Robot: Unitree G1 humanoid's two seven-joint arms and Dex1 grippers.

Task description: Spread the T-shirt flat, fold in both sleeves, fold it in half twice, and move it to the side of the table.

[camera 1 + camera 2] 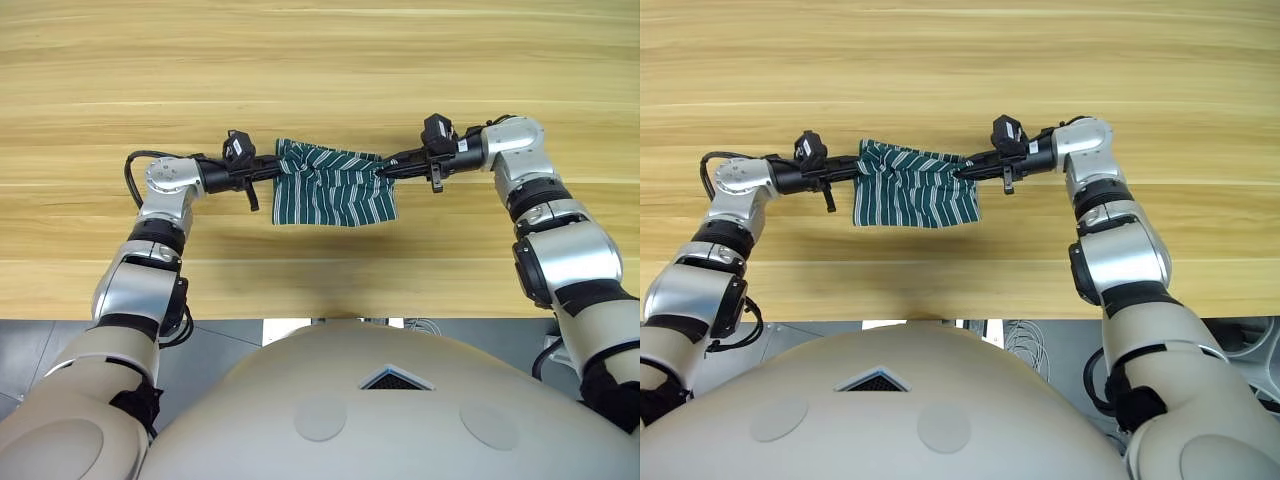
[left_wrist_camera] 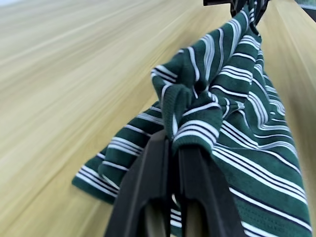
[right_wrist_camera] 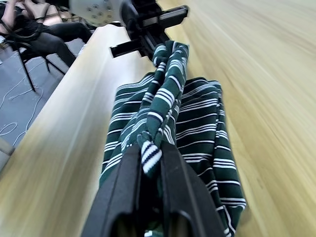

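While clamped at both ends, not yet spread: T-shirt [image 1: 335, 190] bunched and sagging between left hand [image 1: 268, 172] and right hand [image 1: 385, 168], long axis running straight from one hand to the other. Each hand pinched shut on an upper corner, both equally near. Lower hem drooping toward the wooden table [image 1: 320, 60]; cannot tell if touching. Likely needs lowering and drawing apart. Grey floor [image 1: 220, 345] past the near edge.

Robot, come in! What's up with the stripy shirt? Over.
Left gripper, right gripper: both shut on T-shirt. T-shirt bunched, strung between them over table, not yet flat.
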